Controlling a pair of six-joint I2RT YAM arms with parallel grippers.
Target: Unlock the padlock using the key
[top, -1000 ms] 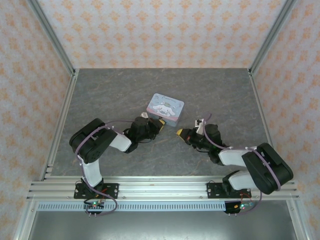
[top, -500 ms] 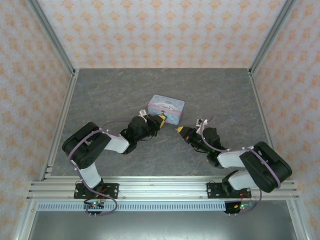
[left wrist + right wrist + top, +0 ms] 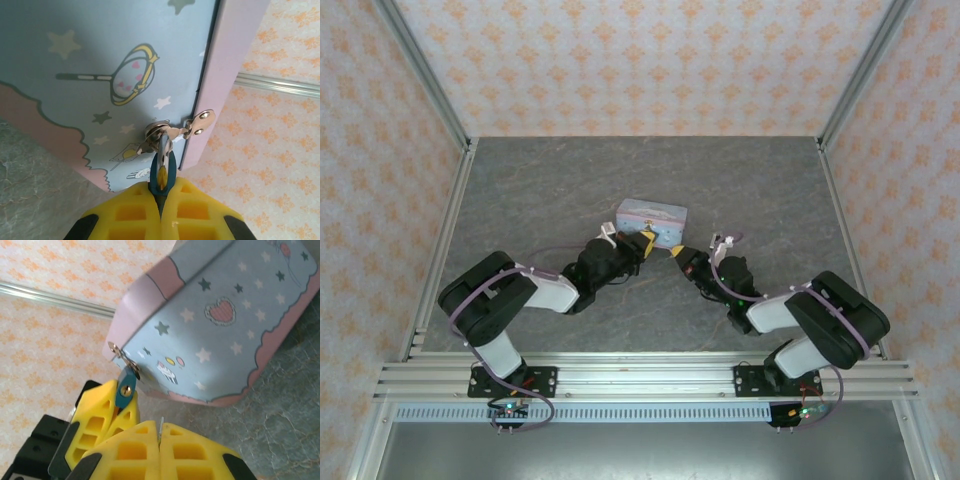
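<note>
Near the middle of the grey table [image 3: 520, 180], seen from overhead, the printed tin [image 3: 652, 213] sits tipped up on an edge rather than flat, and both of my arms reach in to its near side. My left claw [image 3: 644, 240] is right against the tin's front. My right claw [image 3: 677, 253] is just beside it, the two yellow tips close together but apart.

From the left wrist camera, the left claw [image 3: 161, 197] is fully closed, its yellow fingers [image 3: 130, 215] pinching the body of the padlock [image 3: 171, 170]. The padlock is dark teal, and its metal shackle [image 3: 161, 144] runs up through the clasp [image 3: 200, 120] on the tin [image 3: 100, 65], so the lock is hooked to the tin's seam while I grip it.

From the right wrist camera, the padlock [image 3: 125, 388] shows a small brassy keyhole spot on its teal body, sticking up from between the left claw's fingers [image 3: 97, 415]. My right claw [image 3: 160, 432] is closed too, and a thin grey sliver, the key [image 3: 161, 423], pokes out from between its tips. The key's tip is near the padlock, lower and to the right of it in this view, not touching it. Behind them the tin [image 3: 225, 325] leans with its lower edge down on the table [image 3: 280, 425]
</note>
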